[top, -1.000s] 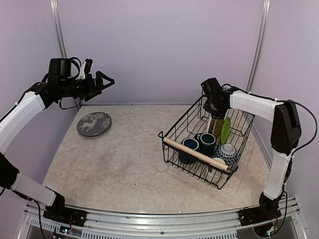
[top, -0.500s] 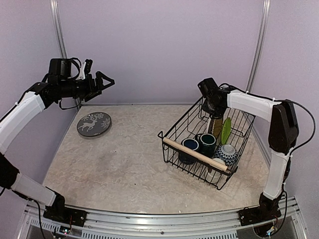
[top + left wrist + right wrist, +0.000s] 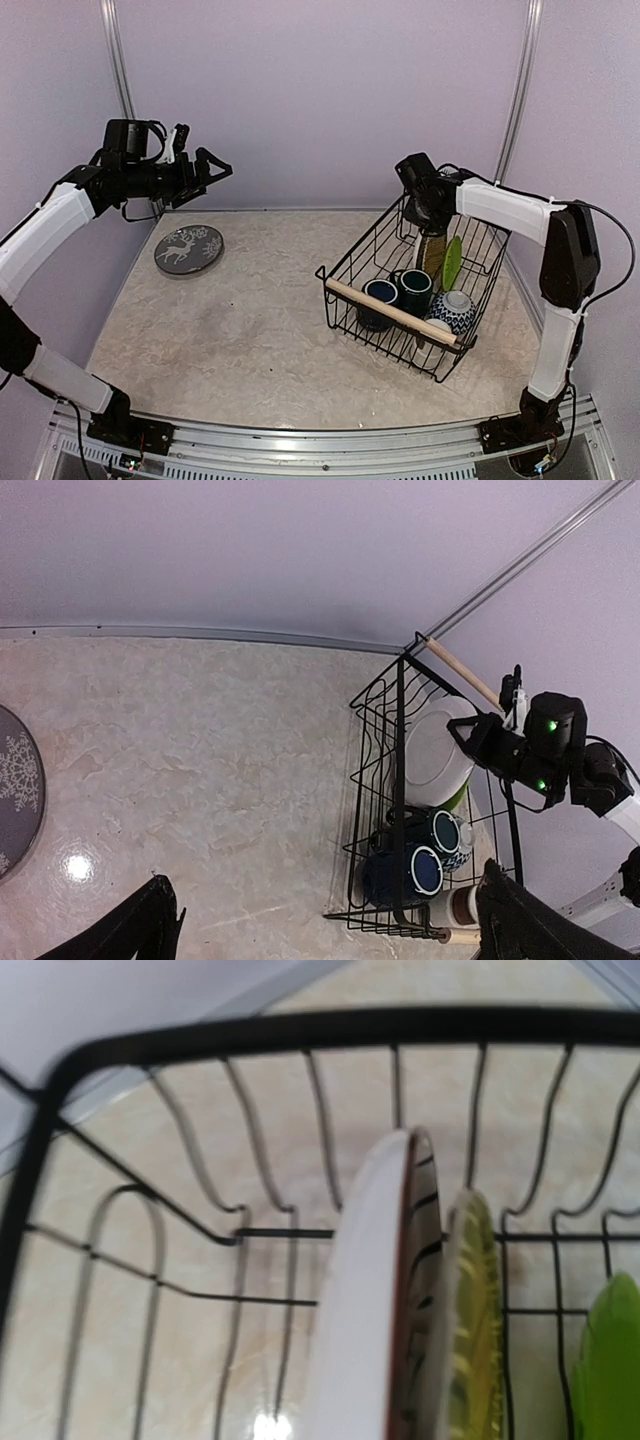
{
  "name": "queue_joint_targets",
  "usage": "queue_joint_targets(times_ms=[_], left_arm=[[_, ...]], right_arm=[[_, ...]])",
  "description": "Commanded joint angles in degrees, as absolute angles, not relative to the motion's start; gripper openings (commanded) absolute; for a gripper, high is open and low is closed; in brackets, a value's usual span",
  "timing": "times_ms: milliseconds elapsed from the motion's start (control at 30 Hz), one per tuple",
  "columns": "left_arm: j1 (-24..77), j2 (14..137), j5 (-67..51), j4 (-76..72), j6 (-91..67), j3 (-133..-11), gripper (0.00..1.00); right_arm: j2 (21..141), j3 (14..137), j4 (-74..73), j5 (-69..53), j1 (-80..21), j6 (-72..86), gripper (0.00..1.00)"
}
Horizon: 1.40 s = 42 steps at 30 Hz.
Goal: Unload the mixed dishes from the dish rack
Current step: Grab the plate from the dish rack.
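One dish rack [image 3: 345, 262]: a black wire basket on the right half of the table [image 3: 250, 330], set at a slant, with a wooden handle [image 3: 390, 311] along its near rim.
Small cup [image 3: 460, 905]: inside the rack at the near end, just behind that handle; too small to tell more.
Bowl [image 3: 453, 308]: blue and white, inside the rack at the near right corner, beside the cup.
Two mugs: dark blue and dark green, upright and side by side inside the rack, one on the left [image 3: 380, 292], one just right of it [image 3: 415, 285].
Tan plate [image 3: 433, 255]: on edge in the far half of the rack, behind a white plate in the left wrist view.
Green plate [image 3: 453, 262]: on edge just right of the tan plate.
Right gripper [image 3: 428, 215]: above the top rim of the white plate at the far end of the rack; whether its fingers are parted or closed cannot be told.
Gray deer plate [image 3: 188, 249]: flat on the table at the far left, well apart from the rack.
Left gripper [image 3: 216, 163]: raised above the far left of the table, fingers spread wide, grasping nothing.
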<state>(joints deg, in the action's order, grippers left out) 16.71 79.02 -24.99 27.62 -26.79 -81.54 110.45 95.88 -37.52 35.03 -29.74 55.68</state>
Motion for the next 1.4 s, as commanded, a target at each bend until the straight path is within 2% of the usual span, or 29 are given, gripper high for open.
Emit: queue_joint_targets(times_ms=[0, 300, 567, 900, 1367], left_arm=[[16.96, 79.81, -24.98, 28.63, -27.31, -82.52, 0.99], [16.93, 80.02, -24.69, 28.91, -26.98, -82.71, 0.99], [16.93, 79.86, -24.39, 29.18, -26.72, -82.94, 0.99], [17.01, 80.27, -25.21, 29.27, -26.89, -83.06, 0.99], [16.69, 81.16, -37.48, 25.31, -29.23, -82.52, 0.99]], right_arm=[[102.27, 100.53, -33.69, 37.41, -31.3, 49.96, 0.0], [99.16, 99.84, -31.26, 33.05, -31.2, 47.92, 0.0], [91.13, 92.82, -21.31, 20.63, -31.23, 34.53, 0.0], [88.93, 93.73, -19.41, 7.09, -31.63, 17.03, 0.0], [89.01, 96.86, -15.28, 9.01, -46.84, -23.08, 0.0]])
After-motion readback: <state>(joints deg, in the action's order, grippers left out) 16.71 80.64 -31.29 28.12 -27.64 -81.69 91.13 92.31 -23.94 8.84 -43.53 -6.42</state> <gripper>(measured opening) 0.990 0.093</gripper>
